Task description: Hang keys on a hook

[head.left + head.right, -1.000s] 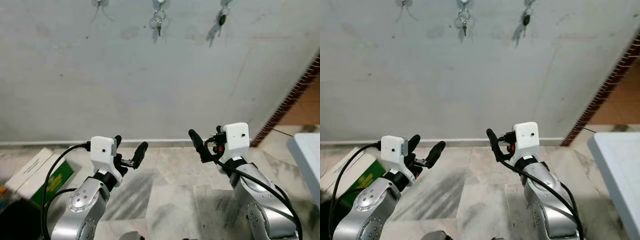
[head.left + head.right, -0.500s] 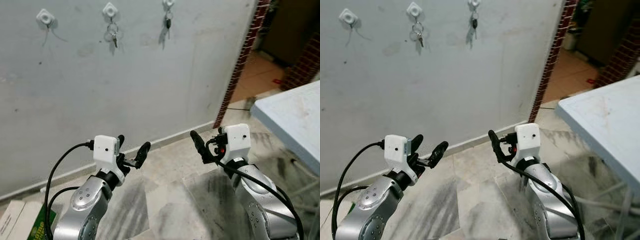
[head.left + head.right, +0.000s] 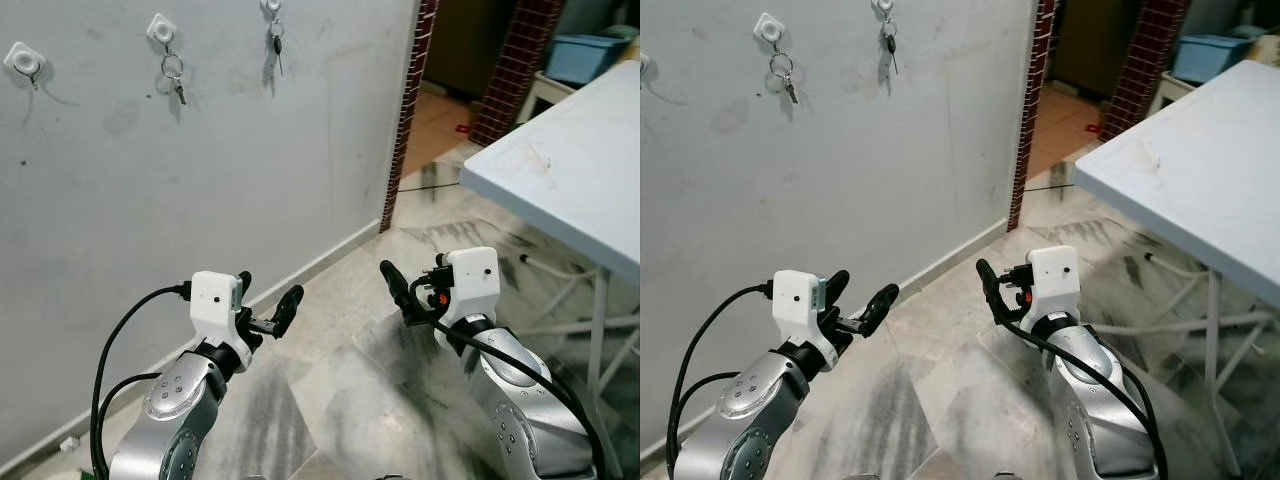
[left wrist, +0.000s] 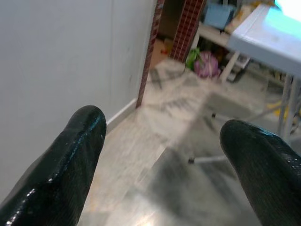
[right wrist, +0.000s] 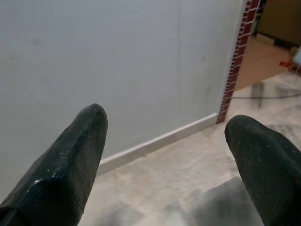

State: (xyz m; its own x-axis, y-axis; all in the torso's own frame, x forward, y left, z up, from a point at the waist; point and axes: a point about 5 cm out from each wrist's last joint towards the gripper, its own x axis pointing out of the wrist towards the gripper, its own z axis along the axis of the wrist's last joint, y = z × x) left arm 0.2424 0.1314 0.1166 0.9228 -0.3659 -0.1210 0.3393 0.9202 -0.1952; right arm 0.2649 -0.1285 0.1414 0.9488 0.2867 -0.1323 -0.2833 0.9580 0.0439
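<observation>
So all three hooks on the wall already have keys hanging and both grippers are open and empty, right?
Not quite: two hooks carry keys; the leftmost hook is bare, as the left eye view shows. The left gripper and right gripper are open and empty.

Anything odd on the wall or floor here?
Nothing broken or spilled. Keys already hang on two wall hooks, while the leftmost hook holds none. Both the left gripper and right gripper are open and hold nothing. The floor is streaked, which looks like marble veining or grime.
</observation>
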